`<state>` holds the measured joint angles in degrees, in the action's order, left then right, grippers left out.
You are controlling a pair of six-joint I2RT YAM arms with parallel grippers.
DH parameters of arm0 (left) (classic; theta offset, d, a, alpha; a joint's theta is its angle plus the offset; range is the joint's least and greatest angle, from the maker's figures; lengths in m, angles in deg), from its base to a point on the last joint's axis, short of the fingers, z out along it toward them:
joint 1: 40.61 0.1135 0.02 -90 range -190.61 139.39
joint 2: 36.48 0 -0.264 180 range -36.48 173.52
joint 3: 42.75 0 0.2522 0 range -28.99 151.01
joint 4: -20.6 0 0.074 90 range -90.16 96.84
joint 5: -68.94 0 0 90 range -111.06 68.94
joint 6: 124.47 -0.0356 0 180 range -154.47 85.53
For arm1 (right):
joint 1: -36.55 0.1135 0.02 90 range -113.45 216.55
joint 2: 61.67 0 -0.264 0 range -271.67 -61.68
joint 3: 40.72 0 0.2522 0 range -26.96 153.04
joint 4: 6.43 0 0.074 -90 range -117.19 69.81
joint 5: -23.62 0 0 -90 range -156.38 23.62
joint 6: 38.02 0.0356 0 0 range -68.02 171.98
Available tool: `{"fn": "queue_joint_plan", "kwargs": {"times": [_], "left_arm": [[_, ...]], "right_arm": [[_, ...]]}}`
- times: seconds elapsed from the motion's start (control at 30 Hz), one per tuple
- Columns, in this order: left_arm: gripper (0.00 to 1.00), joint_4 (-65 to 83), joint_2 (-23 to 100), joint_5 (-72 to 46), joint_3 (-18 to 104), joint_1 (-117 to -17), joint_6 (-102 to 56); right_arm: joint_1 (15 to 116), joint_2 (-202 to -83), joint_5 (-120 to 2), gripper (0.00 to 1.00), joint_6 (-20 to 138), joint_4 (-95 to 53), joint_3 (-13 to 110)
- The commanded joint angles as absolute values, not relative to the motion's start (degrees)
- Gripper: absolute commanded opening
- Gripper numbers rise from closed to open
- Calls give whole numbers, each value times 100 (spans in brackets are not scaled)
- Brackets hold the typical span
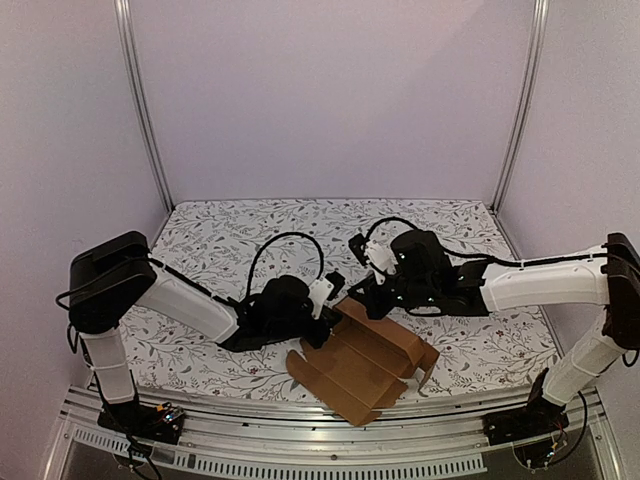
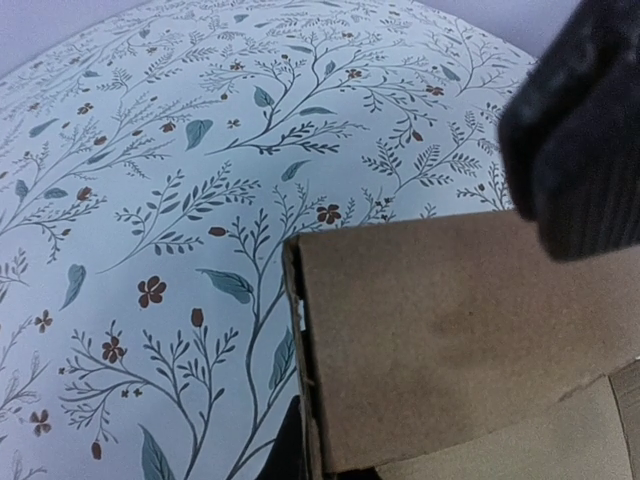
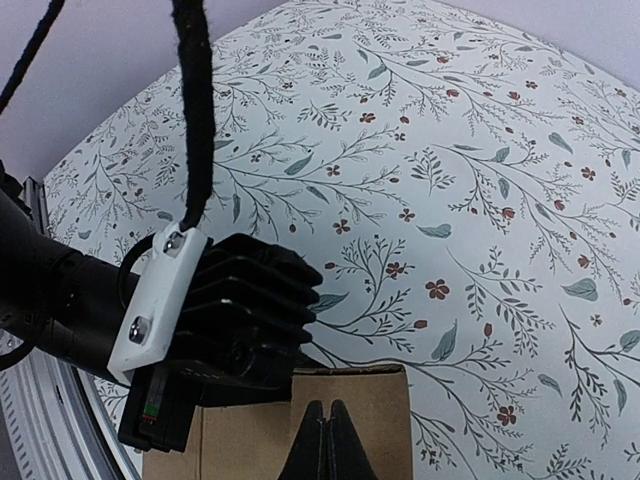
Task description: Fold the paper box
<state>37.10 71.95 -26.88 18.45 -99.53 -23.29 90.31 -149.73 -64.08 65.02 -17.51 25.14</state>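
Note:
The paper box (image 1: 365, 365) is plain brown cardboard, partly folded, with raised walls and open flaps, at the table's front centre. My left gripper (image 1: 328, 318) is at the box's far-left corner. In the left wrist view one dark finger (image 2: 285, 450) lies against the outside of a standing cardboard wall (image 2: 450, 340), with the other finger hidden behind it; the left gripper (image 2: 310, 458) looks shut on that wall. My right gripper (image 1: 362, 300) meets the same corner from the right. In the right wrist view the right gripper (image 3: 327, 425) is shut, its tips together over a cardboard panel (image 3: 375, 420).
A floral tablecloth (image 1: 250, 230) covers the table. The two wrists are close together: the left gripper's black body (image 3: 230, 320) fills the right wrist view's lower left, and the right arm (image 2: 580, 130) looms in the left wrist view. A metal rail (image 1: 330, 440) runs along the front edge.

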Motion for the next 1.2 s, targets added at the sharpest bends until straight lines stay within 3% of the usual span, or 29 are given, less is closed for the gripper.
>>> {"fn": "queue_joint_plan", "kwargs": {"times": [0.0,1.17], "left_arm": [[0,3879,7394,-2686,1887,-9901,-2261],[4,4199,7788,-2887,1894,-10096,-2192]], "right_arm": [[8987,-15326,-6226,0,6733,-1192,2405],[8986,-16141,-6606,0,6991,88,2006]]}}
